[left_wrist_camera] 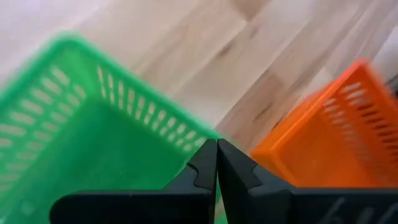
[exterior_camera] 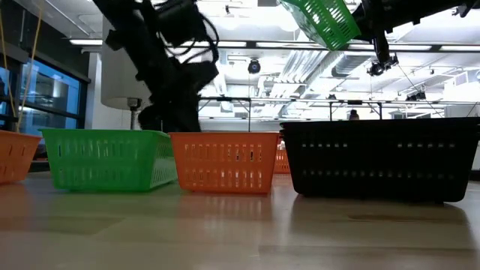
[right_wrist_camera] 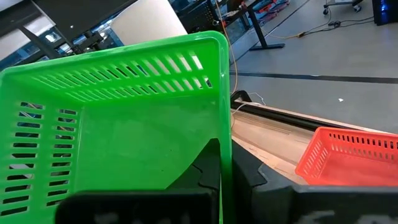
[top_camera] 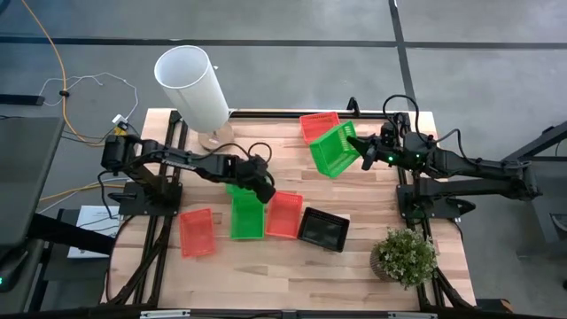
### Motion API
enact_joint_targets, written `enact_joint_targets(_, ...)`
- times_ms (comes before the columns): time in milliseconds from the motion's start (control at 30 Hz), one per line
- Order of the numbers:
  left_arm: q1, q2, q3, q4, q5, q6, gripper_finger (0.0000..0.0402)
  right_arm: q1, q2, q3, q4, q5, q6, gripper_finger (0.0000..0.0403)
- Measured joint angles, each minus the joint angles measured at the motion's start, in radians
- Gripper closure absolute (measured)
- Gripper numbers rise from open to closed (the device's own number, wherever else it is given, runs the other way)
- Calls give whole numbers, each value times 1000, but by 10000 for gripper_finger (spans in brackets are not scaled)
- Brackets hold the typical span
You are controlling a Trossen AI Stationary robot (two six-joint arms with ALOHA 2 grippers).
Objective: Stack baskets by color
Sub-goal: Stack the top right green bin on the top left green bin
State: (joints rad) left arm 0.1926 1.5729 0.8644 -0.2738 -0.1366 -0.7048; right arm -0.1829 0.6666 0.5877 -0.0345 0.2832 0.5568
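Observation:
My left gripper (top_camera: pixel 264 186) is shut at the near right corner of a green basket (top_camera: pixel 246 217), behind another green basket that lies flat on the table between two red baskets (top_camera: pixel 197 232) (top_camera: pixel 283 214). The same green basket (left_wrist_camera: pixel 81 143) fills the left wrist view, beside a red one (left_wrist_camera: pixel 329 143). A black basket (top_camera: pixel 323 229) rests on its bottom to their right. My right gripper (top_camera: pixel 365 152) is shut on a third green basket (top_camera: pixel 332 149), held high above the table's far right. A third red basket (top_camera: pixel 317 124) sits behind it. My left gripper has the green basket's wall at a corner (left_wrist_camera: pixel 208 142) between its shut fingers, slanting down from the far left. The picture is blurred there. The basket's bottom is on the table (exterior_camera: pixel 105 161). My right gripper pinches one side wall of the green basket at its rim (right_wrist_camera: pixel 225 124) between its two fingers, one finger inside and one outside. The fingers come nearly level from the table's right. The basket (exterior_camera: pixel 322 19) hangs tilted, clear of the table.
A tall white cylinder (top_camera: pixel 193 84) stands at the far left of the table. A potted plant (top_camera: pixel 405 257) sits at the near right corner. Bare wood (top_camera: pixel 266 275) runs along the near edge.

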Motion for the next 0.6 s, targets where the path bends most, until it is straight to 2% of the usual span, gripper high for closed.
enact_joint_targets(200, 17, -104, 67, 0, -44, 136, 401, 0, 1, 0, 1, -14, 19, 403)
enact_joint_targets(333, 23, -262, 78, 14, -69, 246, 401, 0, 6, 0, 2, -8, 38, 403)
enact_joint_targets(467, -20, -454, 77, 22, -186, 384, 401, 2, 47, 0, 10, -7, 82, 403)
enact_joint_targets(600, -91, -649, 11, 81, -306, 471, 401, 29, 145, 1, 103, -3, 118, 403)
